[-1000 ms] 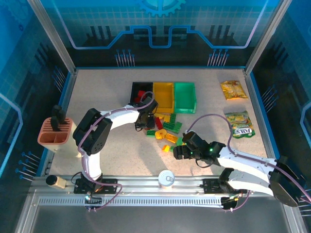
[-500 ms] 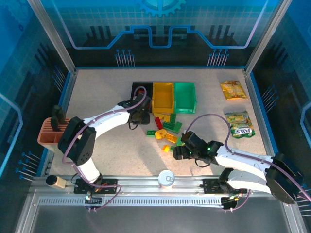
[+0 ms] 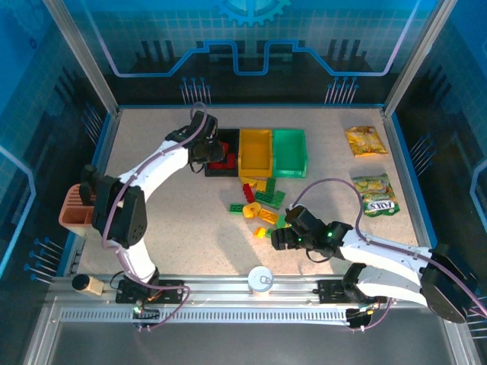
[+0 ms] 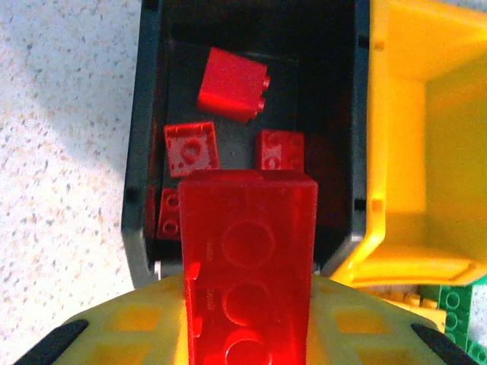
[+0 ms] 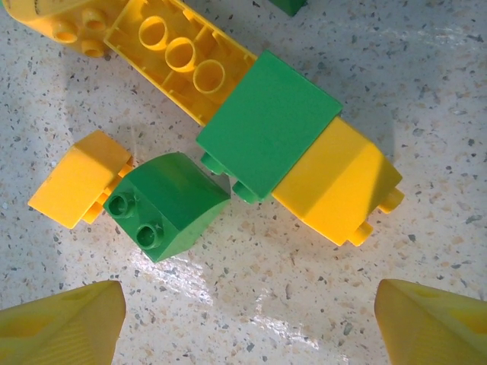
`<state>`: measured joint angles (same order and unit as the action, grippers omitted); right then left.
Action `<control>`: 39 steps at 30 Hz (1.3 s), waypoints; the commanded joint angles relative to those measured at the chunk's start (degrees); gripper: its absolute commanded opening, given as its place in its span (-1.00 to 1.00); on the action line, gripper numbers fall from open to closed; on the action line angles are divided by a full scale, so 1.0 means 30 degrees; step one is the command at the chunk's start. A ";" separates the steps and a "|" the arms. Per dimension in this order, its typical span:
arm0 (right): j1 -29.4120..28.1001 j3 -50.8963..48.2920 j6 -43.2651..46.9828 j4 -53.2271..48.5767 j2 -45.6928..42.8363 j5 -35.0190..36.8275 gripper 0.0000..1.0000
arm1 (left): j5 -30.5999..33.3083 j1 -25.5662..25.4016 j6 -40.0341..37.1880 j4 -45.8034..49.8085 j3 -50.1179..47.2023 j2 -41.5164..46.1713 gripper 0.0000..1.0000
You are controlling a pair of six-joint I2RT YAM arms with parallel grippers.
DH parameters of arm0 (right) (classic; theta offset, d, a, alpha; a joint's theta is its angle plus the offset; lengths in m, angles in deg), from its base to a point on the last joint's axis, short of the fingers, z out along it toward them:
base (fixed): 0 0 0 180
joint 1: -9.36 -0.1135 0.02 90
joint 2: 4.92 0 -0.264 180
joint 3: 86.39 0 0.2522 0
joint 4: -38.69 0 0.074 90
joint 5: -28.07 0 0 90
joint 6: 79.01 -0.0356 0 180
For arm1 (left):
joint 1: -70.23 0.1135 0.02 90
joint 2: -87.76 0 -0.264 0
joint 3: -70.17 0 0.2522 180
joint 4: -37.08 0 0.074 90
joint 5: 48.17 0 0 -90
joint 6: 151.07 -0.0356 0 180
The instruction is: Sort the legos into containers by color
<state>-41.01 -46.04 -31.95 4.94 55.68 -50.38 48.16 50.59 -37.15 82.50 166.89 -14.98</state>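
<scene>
Left pincer (image 3: 204, 149) was clamped on a red brick (image 4: 247, 258), poised right above the black bin (image 4: 139, 152), where other red bricks (image 4: 232, 84) lay inside. Yellow bin (image 3: 256, 148) and green bin (image 3: 290, 148) sat just beside it. Right pincer (image 5: 247, 323) hung wide open over a green brick (image 5: 163, 205) among loose legos (image 3: 259, 199) on the counter (image 3: 167, 205).

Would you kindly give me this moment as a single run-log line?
left gripper: shut on red lego, over black bin | right gripper: open above loose legos
</scene>
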 commanded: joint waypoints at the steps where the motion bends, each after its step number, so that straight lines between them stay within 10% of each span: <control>1: 0.0166 -0.0133 -0.0306 -0.0235 -0.0278 0.0104 0.72 | -0.0675 0.0251 -0.0470 0.1216 0.1500 -0.1287 -0.36; 4: 0.0164 -0.0133 -0.0291 -0.0324 -0.0416 0.0121 0.72 | -0.0211 0.0291 -0.0621 0.1931 0.2887 -0.2165 -0.22; 6: 0.0141 -0.0162 -0.0319 -0.0440 -0.0532 0.0133 0.72 | 0.0437 0.0277 -0.0486 0.2630 0.3693 -0.2484 0.45; 9: 0.0151 -0.0391 -0.0436 -0.0442 -0.0845 0.0189 0.72 | 0.0370 0.0147 -0.0474 0.2214 0.3372 -0.1875 0.68; 24: 0.0120 -0.0104 -0.0495 0.0170 -0.0077 -0.0148 0.71 | 0.0558 -0.2678 -0.0738 0.0863 -0.1344 0.2366 0.62; 39: -0.0164 -0.0289 -0.0784 0.0013 -0.0406 0.0125 0.71 | 0.0293 -0.6067 0.1078 0.0522 -0.1997 -0.0446 0.35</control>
<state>-40.97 -47.25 -33.17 5.29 55.79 -50.54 49.05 33.11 -35.90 84.80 161.27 -14.46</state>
